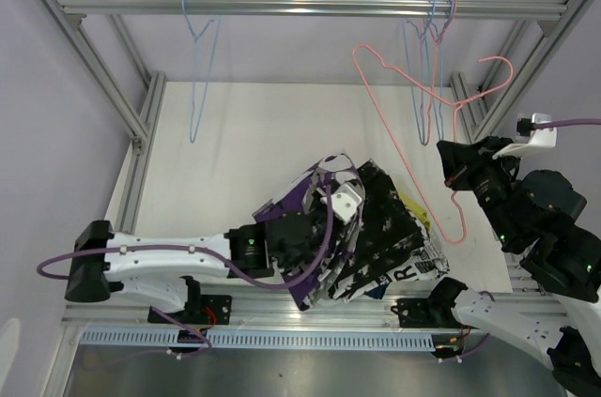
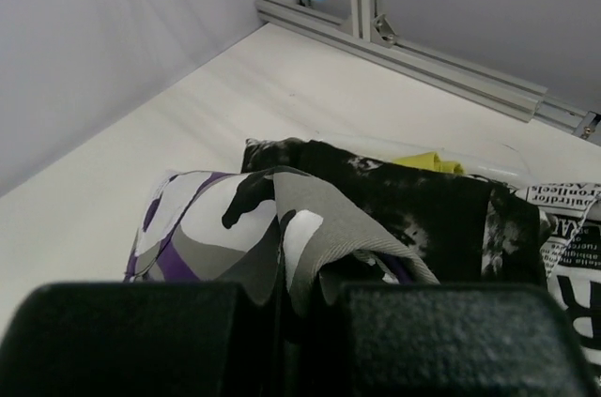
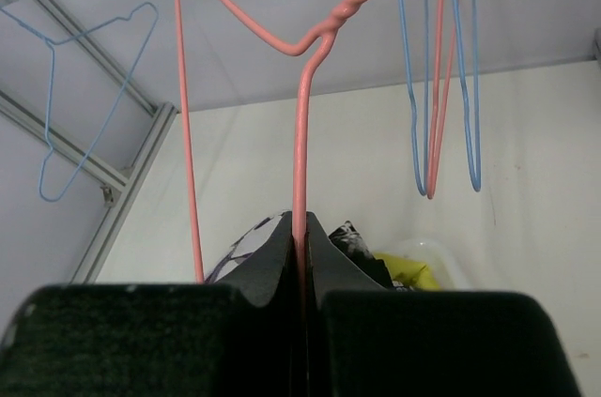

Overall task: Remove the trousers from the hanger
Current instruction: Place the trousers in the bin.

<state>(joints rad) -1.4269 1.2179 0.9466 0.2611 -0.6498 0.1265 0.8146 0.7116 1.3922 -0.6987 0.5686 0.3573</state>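
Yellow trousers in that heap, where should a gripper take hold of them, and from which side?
Probably the one bare edge of the yellow trousers, poking out on the right from under the black-and-white splatter pair. Come in low from the right, jaws level with the table; the rest is buried. The right gripper is shut on the pink hanger now.

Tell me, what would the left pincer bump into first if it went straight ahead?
The left pincer pinches the purple-white-black trousers; going straight on, it would probably pass above the black-and-white splatter trousers just beyond, though depth is hard to judge.
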